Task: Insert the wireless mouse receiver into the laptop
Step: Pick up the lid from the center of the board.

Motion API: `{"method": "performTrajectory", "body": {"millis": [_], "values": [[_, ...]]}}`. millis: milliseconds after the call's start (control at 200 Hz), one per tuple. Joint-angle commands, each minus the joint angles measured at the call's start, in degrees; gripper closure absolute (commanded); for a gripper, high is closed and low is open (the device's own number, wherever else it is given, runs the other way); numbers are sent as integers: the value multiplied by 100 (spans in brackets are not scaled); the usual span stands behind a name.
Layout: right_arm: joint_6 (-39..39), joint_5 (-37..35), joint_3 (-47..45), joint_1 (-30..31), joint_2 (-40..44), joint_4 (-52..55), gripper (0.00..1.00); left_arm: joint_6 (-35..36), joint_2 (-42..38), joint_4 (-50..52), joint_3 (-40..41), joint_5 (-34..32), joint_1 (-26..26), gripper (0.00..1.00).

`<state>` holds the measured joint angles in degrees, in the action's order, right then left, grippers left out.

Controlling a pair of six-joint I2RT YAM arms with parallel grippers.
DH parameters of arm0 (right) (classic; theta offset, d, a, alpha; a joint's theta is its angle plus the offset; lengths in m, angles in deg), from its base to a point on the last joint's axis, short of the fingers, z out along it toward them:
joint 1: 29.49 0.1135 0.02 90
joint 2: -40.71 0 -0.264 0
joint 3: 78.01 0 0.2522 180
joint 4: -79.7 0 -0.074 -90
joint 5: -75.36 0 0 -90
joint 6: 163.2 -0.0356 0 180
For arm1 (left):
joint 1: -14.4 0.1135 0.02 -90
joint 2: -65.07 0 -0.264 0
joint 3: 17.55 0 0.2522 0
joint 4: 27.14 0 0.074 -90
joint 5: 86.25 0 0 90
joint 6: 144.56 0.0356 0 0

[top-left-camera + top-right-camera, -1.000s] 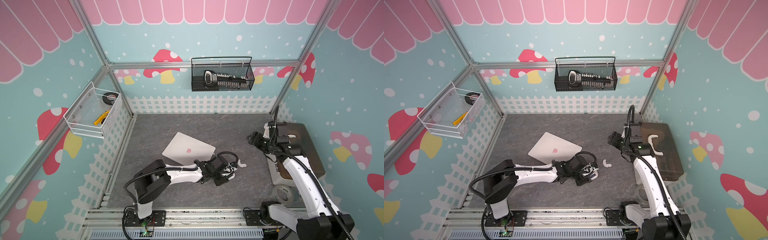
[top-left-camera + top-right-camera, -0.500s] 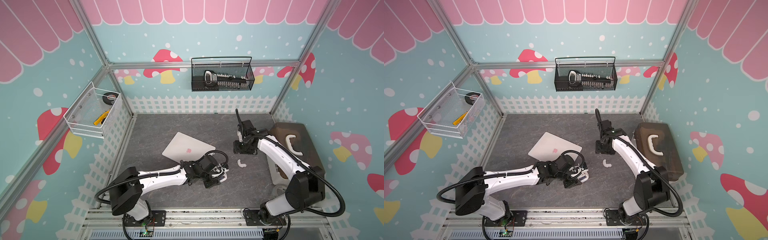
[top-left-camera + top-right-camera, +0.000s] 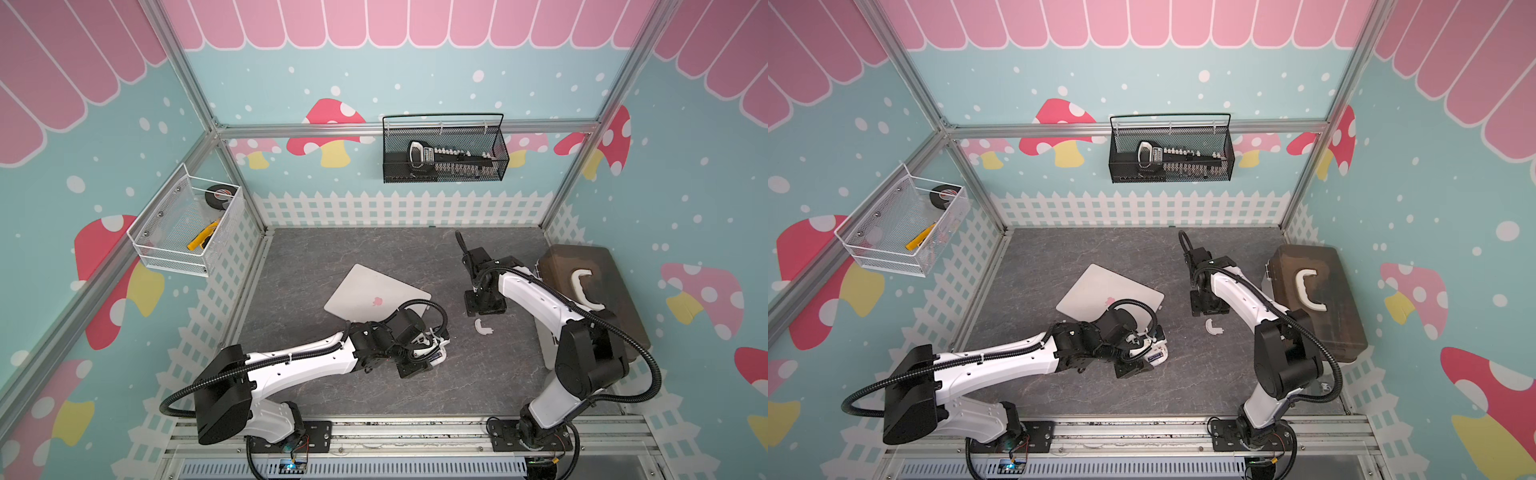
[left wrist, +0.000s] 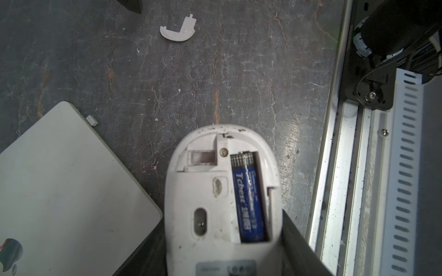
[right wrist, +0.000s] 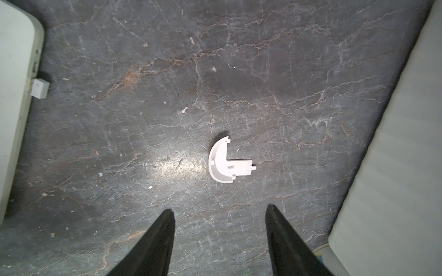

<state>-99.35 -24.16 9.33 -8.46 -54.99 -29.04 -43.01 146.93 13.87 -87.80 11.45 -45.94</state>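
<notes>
Here, on the back wall, you see a black wire-mesh basket (image 3: 496, 145) holding a black-and-silver tool set (image 3: 419, 154). On the side wall, a white mesh basket (image 3: 157, 198) holds a black tape roll (image 3: 220, 195) and a yellow-handled tool (image 3: 201, 239). A brown box (image 3: 623, 299) with a white handle (image 3: 582, 286) sits closed at the floor's edge beside your right arm. The white oval plastic mouse (image 4: 203, 191) is turned underside up with its compartment uncovered. A blue battery (image 4: 246, 200) fills one bay, and the small rectangular slot (image 4: 202, 157) beside it is empty.

Your left arm lies low and stretched along the grey stone-patterned floor (image 3: 316, 257). The left gripper (image 3: 422, 355) pinches the mouse by its two sides, just beside a near corner of the laptop. Your right arm arcs over from its base, and the right gripper (image 5: 219, 208) points straight down with its fingers (image 5: 157, 239) spread and nothing between them. A curved white plastic cover piece (image 5: 221, 162) lies on the floor near the fingertips, untouched.

The wireless mouse receiver (image 4: 91, 120) — a tiny whitish square stub — juts from the side edge of the thin silver-grey laptop (image 3: 376, 297), touching it close to a rounded corner. The laptop lies flat, lid shut, logo up. You cannot tell whether the stub is fully seated.
</notes>
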Motion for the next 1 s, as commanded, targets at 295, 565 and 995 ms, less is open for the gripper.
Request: {"method": "performTrajectory", "body": {"millis": [295,565,995], "values": [[32,-102,-97,67,-281,61,33,203,-30,-158,30,21,58,76],[58,-158,-118,65,-532,8,34,181,-14,-219,85,-6,61,76],[71,-110,-99,66,-926,-201,35,167,95,-254,82,-35,58,76]]}}
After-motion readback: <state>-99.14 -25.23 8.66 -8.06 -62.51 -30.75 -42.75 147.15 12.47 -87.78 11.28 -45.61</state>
